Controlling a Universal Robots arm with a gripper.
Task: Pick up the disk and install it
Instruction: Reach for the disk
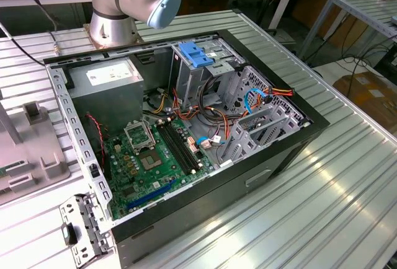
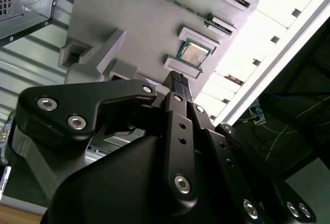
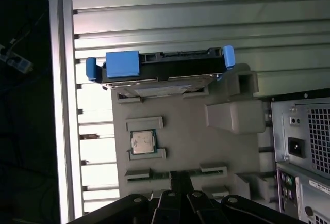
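Gripper (image 3: 179, 174) shut, empty, above grey tray (image 3: 206, 152). Disk (image 3: 160, 72) stands on edge at tray's end — probably best to open wide, centre over it, grip squarely.

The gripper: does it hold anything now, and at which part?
Nothing. The gripper is shut and empty; the disk rests apart on the grey holder.

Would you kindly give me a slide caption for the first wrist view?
End effector facing the grey holder that bears the blue-framed disk.

Open ribbed table (image 3: 180, 17) alongside the disk (image 3: 160, 74), grey fixture block (image 3: 232, 116) close by its end, computer case (image 3: 304, 141) further aside
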